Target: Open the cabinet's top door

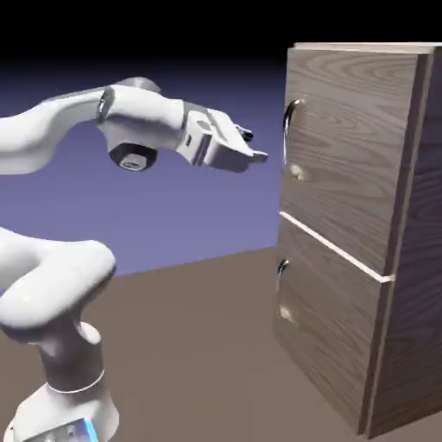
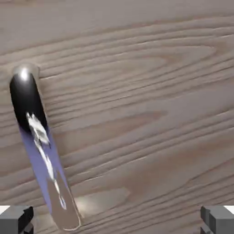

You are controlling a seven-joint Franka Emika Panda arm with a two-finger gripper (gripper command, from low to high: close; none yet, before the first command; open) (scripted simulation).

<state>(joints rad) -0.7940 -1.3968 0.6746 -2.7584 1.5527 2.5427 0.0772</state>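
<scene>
A: What was seen at the left of the exterior view?

B: The white arm (image 1: 52, 285) was seen rising from the lower left corner, folded back on itself and then stretched level toward the right. At its end the gripper (image 1: 252, 145) was held roughly level, pointed at the cabinet (image 1: 406, 259), with its fingers spread wide and nothing caught between them.

A: Was contact with anything observed?

B: None was seen. A gap of open backdrop was left between the fingertips and the cabinet's front. The gripper was placed near the handle (image 1: 291, 138), at about the height of its middle, but apart from it.

A: And what was found further right?

B: The cabinet was found standing upright on the brown floor (image 1: 190, 345). The top door (image 1: 345, 147) was seen shut, flush with the box, with the curved silver handle mounted near its left edge. The lower panel (image 1: 332, 345), with a smaller handle, was seen shut beneath it.

A: What was given by the hand view?

B: The picture was filled by wood grain (image 2: 146, 100). The silver handle (image 2: 41, 151) was seen at the left, running slantwise, well to the left of the midpoint between the two grey finger tips (image 2: 16, 219), which were seen far apart at the bottom corners.
</scene>
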